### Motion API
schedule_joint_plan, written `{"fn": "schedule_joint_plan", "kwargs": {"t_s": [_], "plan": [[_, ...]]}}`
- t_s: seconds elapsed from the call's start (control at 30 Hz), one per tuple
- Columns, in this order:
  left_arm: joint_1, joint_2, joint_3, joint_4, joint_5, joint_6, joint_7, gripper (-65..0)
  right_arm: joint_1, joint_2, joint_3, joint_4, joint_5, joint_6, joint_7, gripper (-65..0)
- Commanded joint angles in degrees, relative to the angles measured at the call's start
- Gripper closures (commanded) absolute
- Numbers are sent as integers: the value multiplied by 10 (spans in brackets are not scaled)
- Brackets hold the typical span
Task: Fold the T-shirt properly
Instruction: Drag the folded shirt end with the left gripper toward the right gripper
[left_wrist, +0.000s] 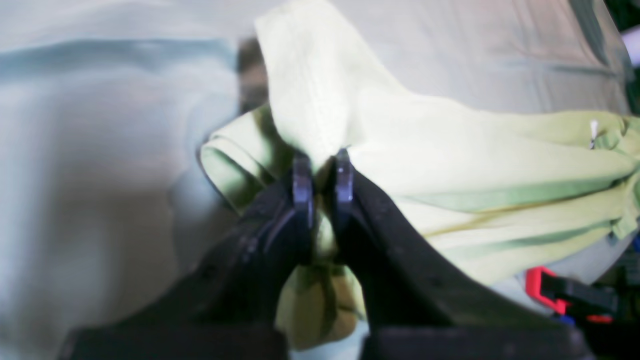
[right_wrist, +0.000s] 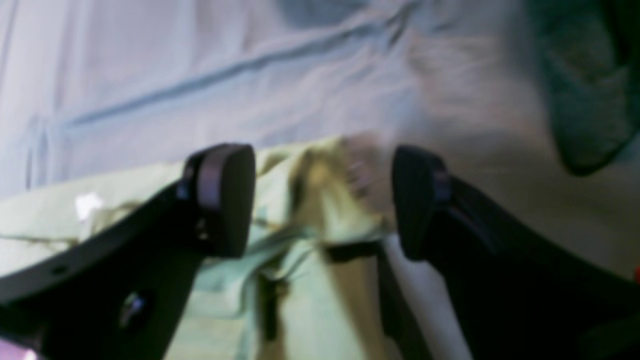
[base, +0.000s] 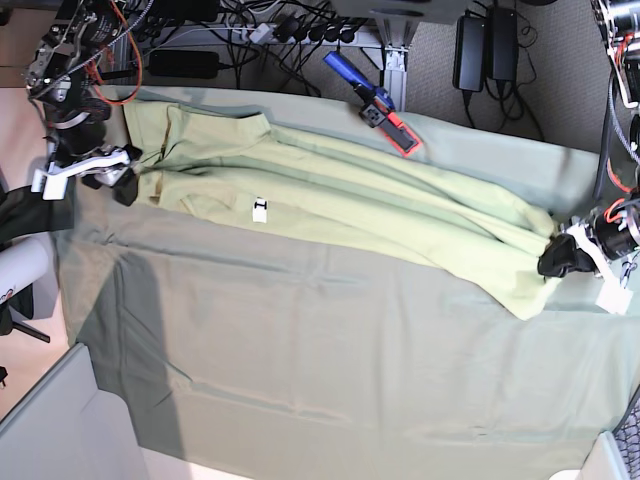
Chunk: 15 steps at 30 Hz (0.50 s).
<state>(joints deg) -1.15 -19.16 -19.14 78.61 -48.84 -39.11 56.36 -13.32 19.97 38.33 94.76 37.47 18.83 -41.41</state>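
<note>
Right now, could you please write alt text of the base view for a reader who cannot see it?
A pale yellow-green T-shirt lies stretched across a grey-green cloth on a table, held at one end by the left pincer, which is shut on the fabric. The right pincer is open at the opposite end. A small white tag shows on the shirt.

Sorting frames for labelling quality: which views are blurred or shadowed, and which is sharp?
Left wrist view: soft, the T-shirt washed out, the left gripper smeared. Right wrist view: blurriest, the right gripper fuzzy, the cloth purple-tinted. Base view: sharpest, with a dark shadow band across the grey-green sheet at left.
</note>
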Motion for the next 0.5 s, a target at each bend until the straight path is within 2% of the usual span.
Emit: {"fn": "schedule_joint_plan", "kwargs": {"t_s": [0.0,0.17,0.33,0.47], "plan": [[-19,-13,-2,-7,-9,-9,-14,0,5,10,11,9,8,5,13,-422],[-63,-24,13,-57,9,-9,-28,0,4,10,30,9,12,5,13,-422],[-107,-37,59,-80,80,-9,-81,0,4,10,30,9,11,5,12,-422],[-146,-51,77,-105,95,-9,-92,0,4,10,31,9,11,5,10,-422]]}}
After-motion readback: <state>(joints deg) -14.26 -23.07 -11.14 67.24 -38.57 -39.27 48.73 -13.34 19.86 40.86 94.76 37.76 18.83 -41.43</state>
